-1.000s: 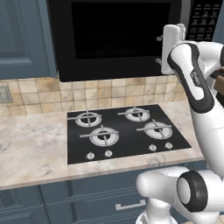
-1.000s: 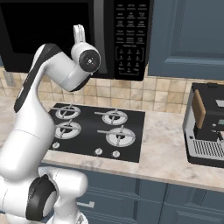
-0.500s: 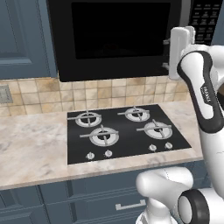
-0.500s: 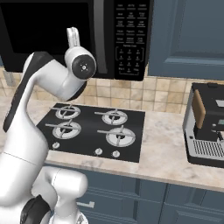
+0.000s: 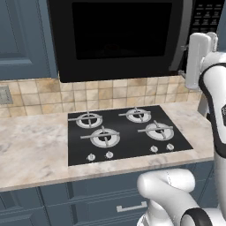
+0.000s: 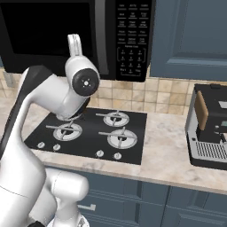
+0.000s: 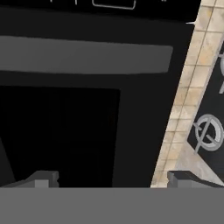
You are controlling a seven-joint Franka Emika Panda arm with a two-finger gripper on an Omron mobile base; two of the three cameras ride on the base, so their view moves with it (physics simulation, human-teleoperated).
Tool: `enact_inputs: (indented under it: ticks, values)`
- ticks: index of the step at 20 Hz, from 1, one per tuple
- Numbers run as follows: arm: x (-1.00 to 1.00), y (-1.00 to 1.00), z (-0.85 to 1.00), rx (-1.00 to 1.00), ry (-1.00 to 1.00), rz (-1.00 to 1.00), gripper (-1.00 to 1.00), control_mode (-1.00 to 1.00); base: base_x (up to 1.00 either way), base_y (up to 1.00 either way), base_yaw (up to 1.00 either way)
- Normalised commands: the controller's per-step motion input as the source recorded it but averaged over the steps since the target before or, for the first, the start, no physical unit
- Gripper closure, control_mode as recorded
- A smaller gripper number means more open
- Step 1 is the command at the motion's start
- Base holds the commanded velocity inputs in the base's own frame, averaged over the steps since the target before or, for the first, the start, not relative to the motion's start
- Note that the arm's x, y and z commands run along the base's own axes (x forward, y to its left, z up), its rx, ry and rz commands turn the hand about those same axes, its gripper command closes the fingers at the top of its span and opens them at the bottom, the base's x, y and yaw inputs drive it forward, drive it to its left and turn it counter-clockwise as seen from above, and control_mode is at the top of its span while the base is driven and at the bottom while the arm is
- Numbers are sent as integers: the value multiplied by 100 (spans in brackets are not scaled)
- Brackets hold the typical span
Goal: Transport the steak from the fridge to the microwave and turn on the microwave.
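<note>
The microwave hangs above the stovetop with its dark glass door shut; its curved handle and keypad are on the right. My hand hovers in front of the handle and keypad. In the hand view, rolled sideways, my gripper is open with nothing between its tips. It faces the door glass just below the grey handle. The steak and the fridge are out of view.
A black four-burner stovetop lies on the marble counter under the microwave. A coffee machine stands at the counter's right end. Blue-grey cabinets flank the microwave, and a tiled backsplash runs behind the counter.
My hand has drawn back a little from the microwave front and dropped slightly. The door has stayed shut.
</note>
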Motion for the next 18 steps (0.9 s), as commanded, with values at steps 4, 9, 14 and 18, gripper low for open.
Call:
enact_inputs:
  ticks: [4, 9, 14, 18]
  values:
    - [-43, -49, -12, 0, 0, 0, -100, -100, 0, 0, 0]
    - [-35, -43, -19, 0, 0, 0, -100, -100, 0, 0, 0]
    - [-9, -24, -29, -1, 0, 0, -100, -100, 0, 0, 0]
    - [13, -8, -47, 0, 7, 0, -100, -100, 0, 0, 0]
